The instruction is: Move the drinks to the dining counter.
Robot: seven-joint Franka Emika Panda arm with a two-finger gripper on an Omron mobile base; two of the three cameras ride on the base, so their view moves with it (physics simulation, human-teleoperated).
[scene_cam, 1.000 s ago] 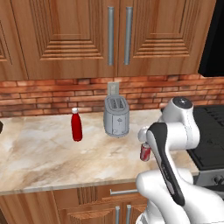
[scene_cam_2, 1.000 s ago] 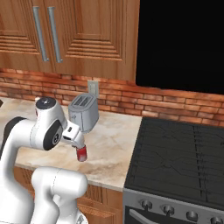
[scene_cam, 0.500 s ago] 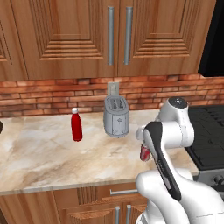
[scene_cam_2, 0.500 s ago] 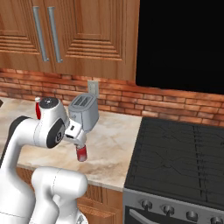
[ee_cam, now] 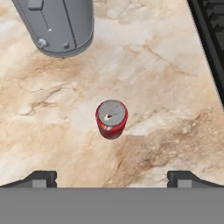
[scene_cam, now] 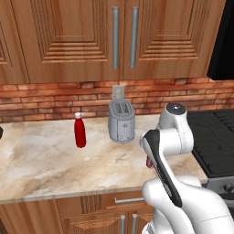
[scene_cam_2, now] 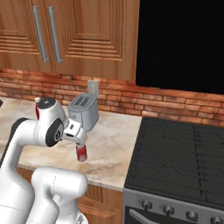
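1. The gripper [ee_cam: 112,178] hangs above the red soda can [ee_cam: 111,118], its jaws spread wide with nothing between them; the can sits centred in the gap as the hand view looks down, which suits a straight descent onto it.
2. The red soda can stands upright on the marbled tabletop [scene_cam: 41,169], near the front edge and just left of the black stove [scene_cam_2: 175,162], with bare stone all around it, so the fingertips [ee_cam: 39,178] have room on both sides.
3. The silver toaster [scene_cam_2: 83,113] stands behind the can, against the brick wall, apart from it and out of the jaws' path.
4. The slim red bottle [scene_cam: 80,130] with a white cap stands upright further left on the same tabletop, well apart from the arm; judged from this, it waits its turn.
5. No drink has reached the dining counter yet; the step in hand looks like lining up for the first grasp.
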